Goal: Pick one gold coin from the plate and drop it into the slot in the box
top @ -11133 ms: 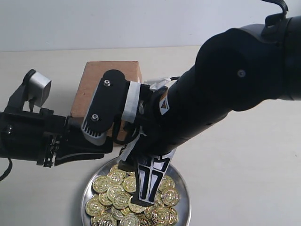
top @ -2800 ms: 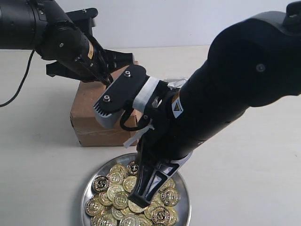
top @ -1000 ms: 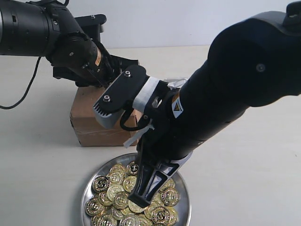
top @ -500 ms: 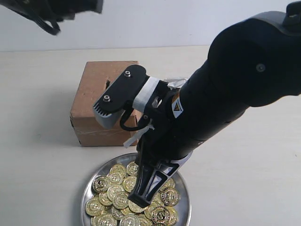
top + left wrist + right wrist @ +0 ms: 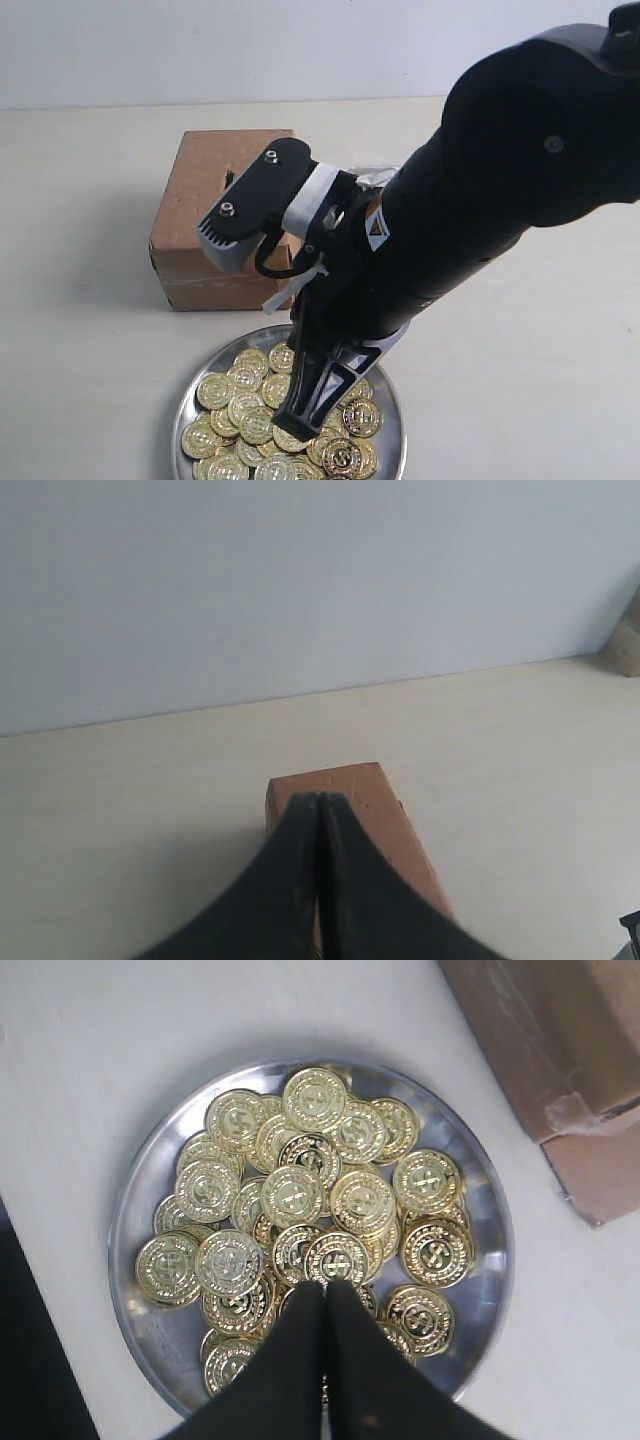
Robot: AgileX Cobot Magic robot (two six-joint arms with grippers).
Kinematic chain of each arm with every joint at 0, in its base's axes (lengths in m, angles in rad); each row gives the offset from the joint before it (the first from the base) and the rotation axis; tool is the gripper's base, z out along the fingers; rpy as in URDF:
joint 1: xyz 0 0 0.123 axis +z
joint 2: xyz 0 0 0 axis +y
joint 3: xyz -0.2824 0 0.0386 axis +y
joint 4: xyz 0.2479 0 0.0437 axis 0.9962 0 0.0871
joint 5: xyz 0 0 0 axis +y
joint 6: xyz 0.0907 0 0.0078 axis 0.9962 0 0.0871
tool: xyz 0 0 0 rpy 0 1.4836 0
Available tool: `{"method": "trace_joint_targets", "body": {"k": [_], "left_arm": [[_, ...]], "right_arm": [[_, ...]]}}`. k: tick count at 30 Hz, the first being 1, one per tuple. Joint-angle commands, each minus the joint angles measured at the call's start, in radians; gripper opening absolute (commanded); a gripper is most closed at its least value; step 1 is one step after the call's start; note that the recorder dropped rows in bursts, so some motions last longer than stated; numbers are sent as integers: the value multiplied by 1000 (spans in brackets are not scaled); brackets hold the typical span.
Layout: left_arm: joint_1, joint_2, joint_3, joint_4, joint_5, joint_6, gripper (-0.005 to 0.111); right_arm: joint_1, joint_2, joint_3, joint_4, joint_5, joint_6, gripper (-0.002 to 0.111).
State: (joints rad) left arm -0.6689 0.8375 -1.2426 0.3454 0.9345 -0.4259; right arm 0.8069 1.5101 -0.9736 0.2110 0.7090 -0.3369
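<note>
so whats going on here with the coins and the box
The right tool hangs shut over the plate heaped with gold coins, its tips down at the pile. No coin shows between them. The left tool, also shut, is moving up and away from the box, out of the exterior view. The slot in the box top is uncovered.

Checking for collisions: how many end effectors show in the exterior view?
1: the right end effector, shut, tip over the coins on the plate. The left end effector is outside that view.
</note>
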Motion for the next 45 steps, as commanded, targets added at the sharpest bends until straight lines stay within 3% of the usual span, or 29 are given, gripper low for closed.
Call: {"method": "trace_joint_targets", "body": {"k": [1,4,6,9,14,17,20,23,29,36,45], "left_arm": [[-4,-26,-5,-3,5,3,0],[-1,-30,-5,-6,5,3,0],[39,-56,-5,-27,5,3,0],[162,-117,-5,-78,5,3,0],[357,-253,-5,-40,5,3,0],[426,-325,-5,-40,5,3,0],[501,-397,-5,-40,5,3,0],[509,-459,-5,-40,5,3,0],[509,-573,109,-40,5,3,0],[509,-706,369,-40,17,3,0],[509,-716,414,-40,119,3,0]], "right_arm": [[-4,-10,0,0,-7,3,0],[-4,-10,0,-5,-7,3,0],[-4,-17,0,13,-7,3,0],[-4,-56,0,25,-7,3,0],[-4,-202,0,53,-7,3,0],[-9,-298,0,53,-7,3,0],[-145,-392,0,206,-7,3,0],[-363,-510,0,338,-7,3,0],[-752,-833,0,336,-7,3,0],[-850,-1070,0,336,-7,3,0],[-850,-1214,0,336,-4,3,0]]}}
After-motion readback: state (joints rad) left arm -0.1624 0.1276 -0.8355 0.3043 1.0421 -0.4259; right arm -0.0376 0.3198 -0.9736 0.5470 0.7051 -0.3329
